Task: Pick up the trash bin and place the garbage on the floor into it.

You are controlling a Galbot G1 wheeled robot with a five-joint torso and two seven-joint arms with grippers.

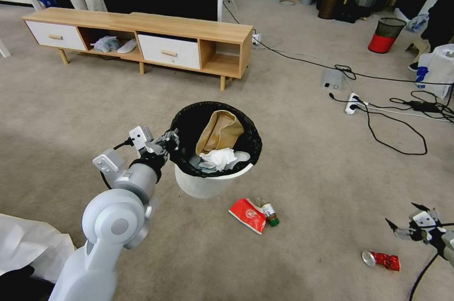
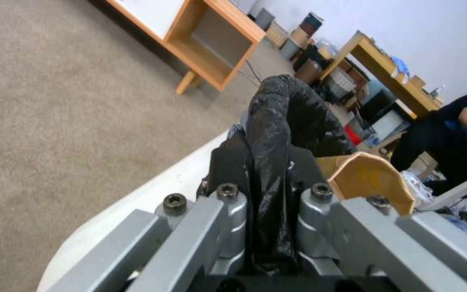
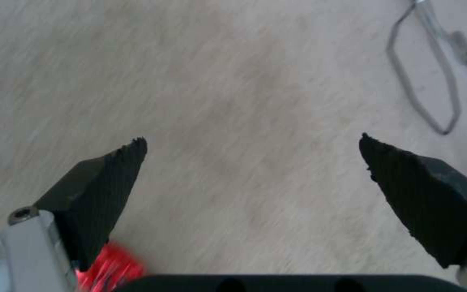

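The white trash bin (image 1: 203,185) with its black bag liner hangs tilted above the carpet, my left gripper (image 1: 168,142) shut on its near-left rim. The left wrist view shows that gripper (image 2: 268,178) pinching the black liner (image 2: 290,117) and the white wall (image 2: 152,194). A brown paper bag (image 1: 218,130), white tissue (image 1: 218,158) and a pale mask lie inside. On the floor lie a red packet (image 1: 247,214), a small brown bottle (image 1: 270,213) and a crushed red can (image 1: 381,260). My right gripper (image 1: 401,218) hangs open above and just right of the can (image 3: 109,269).
A low wooden TV cabinet (image 1: 142,38) stands behind the bin. Black cables (image 1: 392,121) and a white power strip (image 1: 352,103) cross the carpet at the right. A red-based mesh bin (image 1: 387,35) stands farther back. White cloth (image 1: 28,244) lies at my lower left.
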